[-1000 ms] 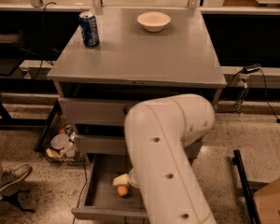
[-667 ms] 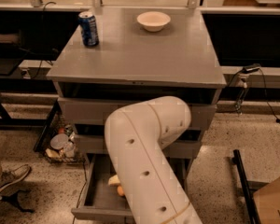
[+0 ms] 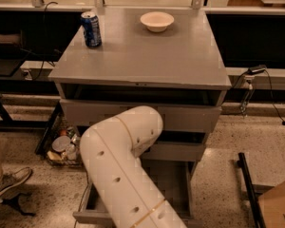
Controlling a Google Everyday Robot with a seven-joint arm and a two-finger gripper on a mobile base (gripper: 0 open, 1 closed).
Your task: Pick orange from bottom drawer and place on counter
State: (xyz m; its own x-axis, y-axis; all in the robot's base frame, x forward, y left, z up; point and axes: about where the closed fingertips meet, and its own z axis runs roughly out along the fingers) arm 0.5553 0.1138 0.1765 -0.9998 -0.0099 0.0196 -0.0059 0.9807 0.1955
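The grey counter (image 3: 142,56) tops the three-drawer cabinet. The bottom drawer (image 3: 173,179) is pulled open; part of its grey floor and its front left corner show. My white arm (image 3: 123,165) reaches across the drawer from the lower middle and bends at an elbow in front of the middle drawer. The gripper is hidden behind the arm, somewhere down by the drawers. The orange is hidden too; the arm covers the left part of the drawer floor.
A blue can (image 3: 91,28) stands at the counter's back left and a white bowl (image 3: 156,20) at its back middle. A basket of clutter (image 3: 61,146) sits on the floor left of the cabinet, near a shoe (image 3: 9,184). A cardboard box (image 3: 275,203) is at the lower right.
The arm has swung to the left across the open drawer. It now covers the orange, which showed on the drawer's left floor one second ago.
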